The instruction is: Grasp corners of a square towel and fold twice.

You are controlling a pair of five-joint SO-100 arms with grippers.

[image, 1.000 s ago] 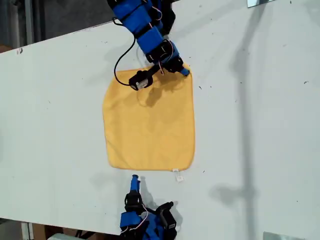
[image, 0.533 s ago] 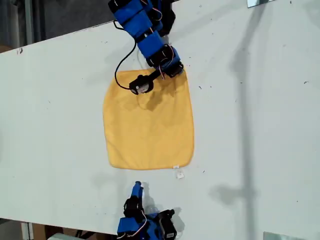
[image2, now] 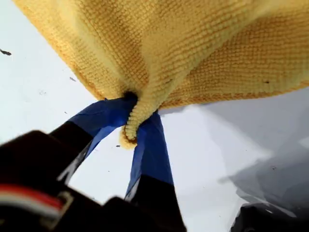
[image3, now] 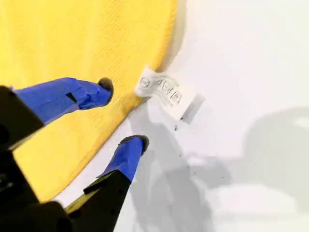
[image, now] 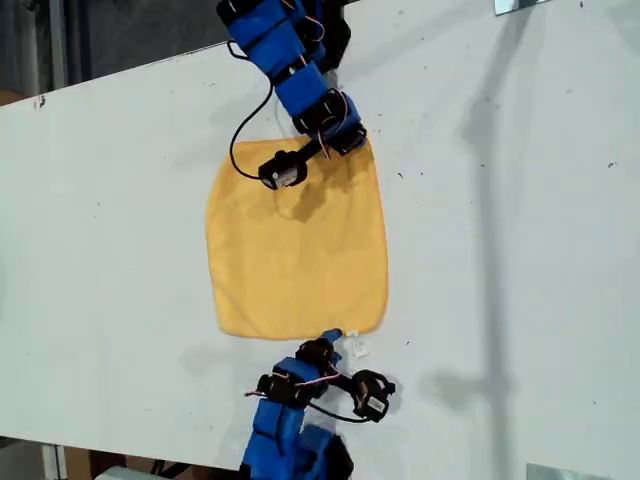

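The yellow-orange towel (image: 295,250) lies mostly flat on the white table (image: 520,250) in the exterior view. My first gripper (image: 352,140) is at its far corner toward the exterior view's right, shut on that corner. The first wrist view shows the pinched corner (image2: 129,130) bunched between the blue fingers of my first gripper (image2: 131,116), with the towel (image2: 193,43) hanging beyond. My second gripper (image: 333,338) is at the near edge by the white tag (image: 356,349). It stands open (image3: 123,114), one finger over the towel (image3: 72,43), the other on the table beside the tag (image3: 166,94).
A black cable (image: 238,140) loops from the first arm over the towel's far edge. The second arm's wrist camera (image: 372,400) juts out toward the exterior view's right. The table's far edge (image: 120,72) runs along the top left of the exterior view.
My second gripper has swung from near the table's front edge up to the towel's tagged corner. My first gripper pulled its pinched corner slightly inward a second ago and has since held still.
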